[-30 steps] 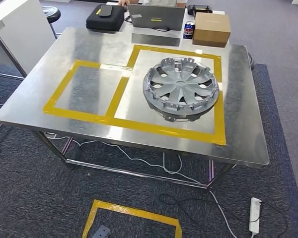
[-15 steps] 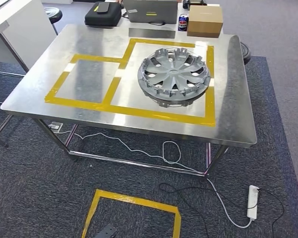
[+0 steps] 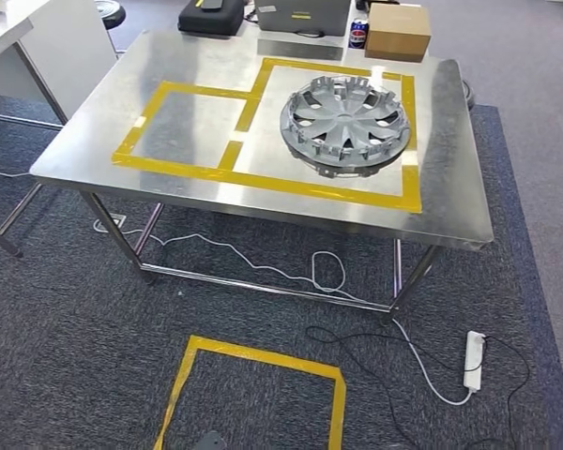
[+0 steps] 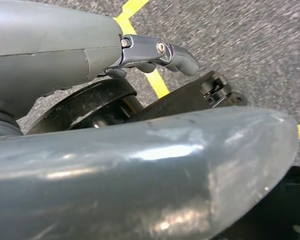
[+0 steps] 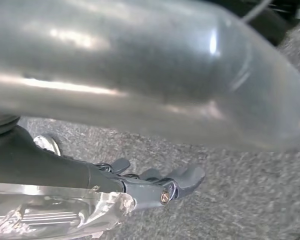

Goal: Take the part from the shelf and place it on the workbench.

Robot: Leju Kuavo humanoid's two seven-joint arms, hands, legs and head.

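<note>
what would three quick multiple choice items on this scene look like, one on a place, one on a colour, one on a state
1. Where does the hubcap lie?
A. inside the larger taped square on the metal table
B. on the carpet under the table
C. on the cardboard box

2. What colour is the tape marking the squares on the table?
A. red
B. yellow
C. blue

3. What does the left hand hold?
A. the hubcap
B. a soda can
C. nothing

Key: 1 A, the head view shows the hubcap within the bigger tape outline, on the table's right part. 2 B, the strips on the table are yellow. 3 C, the left wrist view shows the fingers bare, above the grey carpet.
</note>
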